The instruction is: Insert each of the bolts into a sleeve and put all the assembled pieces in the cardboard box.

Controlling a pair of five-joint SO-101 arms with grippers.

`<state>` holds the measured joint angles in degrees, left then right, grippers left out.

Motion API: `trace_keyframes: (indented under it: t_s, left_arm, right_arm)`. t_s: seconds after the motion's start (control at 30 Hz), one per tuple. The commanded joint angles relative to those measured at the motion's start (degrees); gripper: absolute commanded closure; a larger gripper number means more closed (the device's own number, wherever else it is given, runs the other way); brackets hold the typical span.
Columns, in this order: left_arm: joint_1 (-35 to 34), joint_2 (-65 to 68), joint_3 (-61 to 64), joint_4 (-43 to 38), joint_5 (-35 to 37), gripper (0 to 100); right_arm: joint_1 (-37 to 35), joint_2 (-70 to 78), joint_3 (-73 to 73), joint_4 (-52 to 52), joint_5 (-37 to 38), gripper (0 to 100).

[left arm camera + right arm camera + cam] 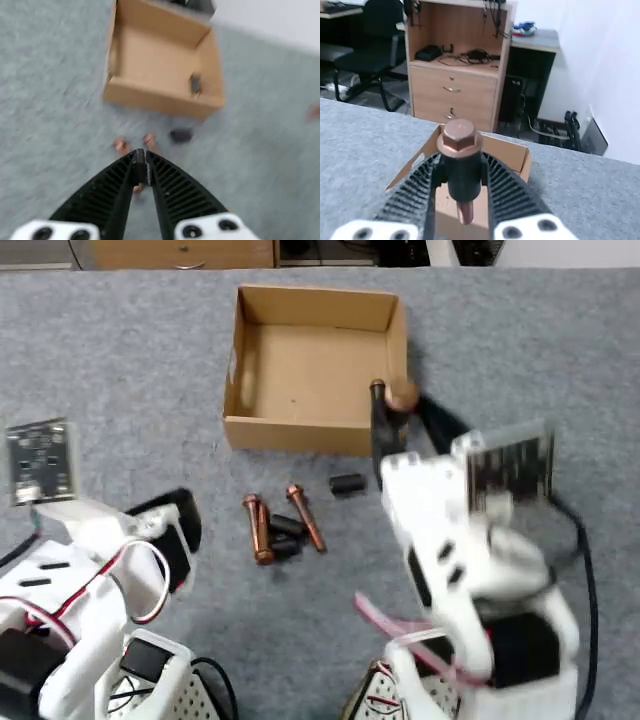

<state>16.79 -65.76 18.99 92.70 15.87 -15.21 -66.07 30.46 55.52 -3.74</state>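
The right gripper [461, 161], clamped on the sleeved bolt [460, 139], hung over the near right corner of the cardboard box [295, 434], so releasing there risked a spill outside.

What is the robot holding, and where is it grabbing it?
The right claw pinches a bolt by the black sleeve around it; the left claw holds nothing.

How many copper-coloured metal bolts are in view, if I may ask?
5 bolts: one, in a black sleeve, gripped by the right pincer at the brown cardboard box's corner; another inside the box; three lying on the grey table before it. The arms may hide others.
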Motion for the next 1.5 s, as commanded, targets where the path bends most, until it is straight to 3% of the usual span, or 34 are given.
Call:
trace_keyframes:
  t_s: [0.0,0.2,0.33,0.63,0.87,1.2,1.47]
  left_arm:
    - [-2.46,-0.04,1.58,3.87,-2.46,98]
    - [-9.76,-0.04,5.98,5.10,-2.90,98]
    - [-10.90,-3.12,9.58,5.10,-2.90,98]
    - [-10.90,-24.22,20.22,5.01,-2.90,98]
    - [-10.99,-38.64,21.19,4.75,-2.90,98]
    - [-11.34,-36.70,21.19,4.75,-2.90,98]
    - [-11.34,-36.79,21.10,4.84,-2.81,98]
  right_arm:
    - [2.51,14.81,-14.02,-2.29,0.26,99.7]
    - [5.49,36.62,-31.96,-2.29,0.09,99.7]
    - [5.76,49.19,-40.57,-2.11,0.26,99.7]
    - [5.85,77.76,-57.63,8.26,0.00,99.7]
    - [8.57,96.22,-72.48,15.82,0.00,99.7]
    - [9.27,117.58,-88.13,19.69,0.26,99.7]
    - [8.84,124.88,-93.49,23.21,0.26,99.6]
